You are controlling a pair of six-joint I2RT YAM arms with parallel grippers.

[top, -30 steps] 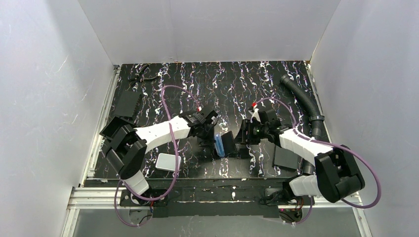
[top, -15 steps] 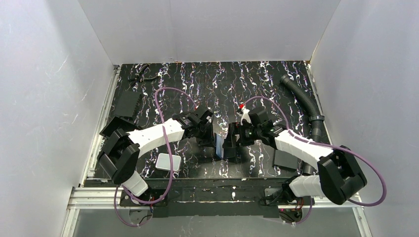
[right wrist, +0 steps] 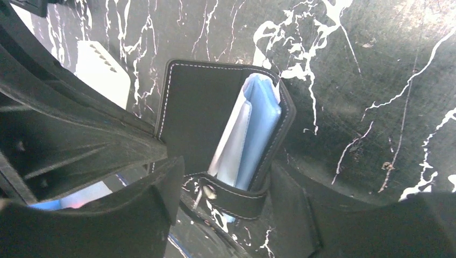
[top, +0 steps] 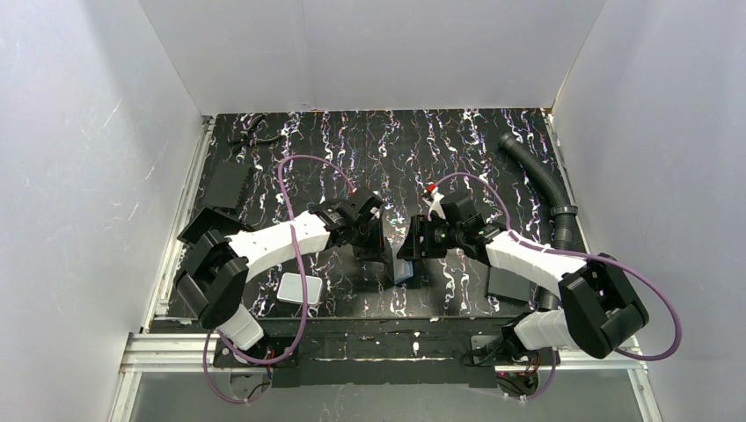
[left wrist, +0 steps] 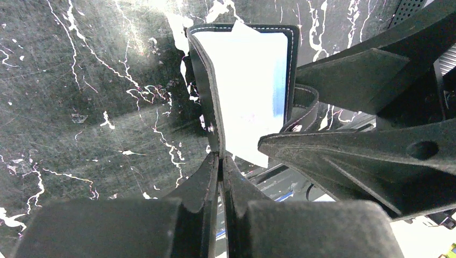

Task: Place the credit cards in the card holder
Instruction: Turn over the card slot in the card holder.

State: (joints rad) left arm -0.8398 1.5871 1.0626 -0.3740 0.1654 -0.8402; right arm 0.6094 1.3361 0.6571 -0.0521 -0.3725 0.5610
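Note:
The black card holder (top: 400,266) stands half folded on the table between my two grippers. In the left wrist view the card holder (left wrist: 201,75) shows a bright light-grey card (left wrist: 250,91) against its inner face. My left gripper (left wrist: 220,157) is shut on the edge of one cover; in the top view this gripper (top: 376,243) is just left of the holder. In the right wrist view the card holder (right wrist: 199,113) shows bluish pockets and a light grey card (right wrist: 232,142) between its covers, with the snap tab (right wrist: 236,196) hanging across. My right gripper (right wrist: 228,188) is open, jaws straddling the holder's near end; in the top view it (top: 412,247) is at the holder's right.
A white rounded slab (top: 299,288) lies at the front left and also shows in the right wrist view (right wrist: 102,72). Flat black plates lie at the back left (top: 227,185) and front right (top: 508,283). A black ribbed hose (top: 541,180) runs along the right edge. White walls enclose the table.
The right gripper has moved left onto the card holder. The left gripper stayed in place. The holder has gone from spread open to half folded between them.

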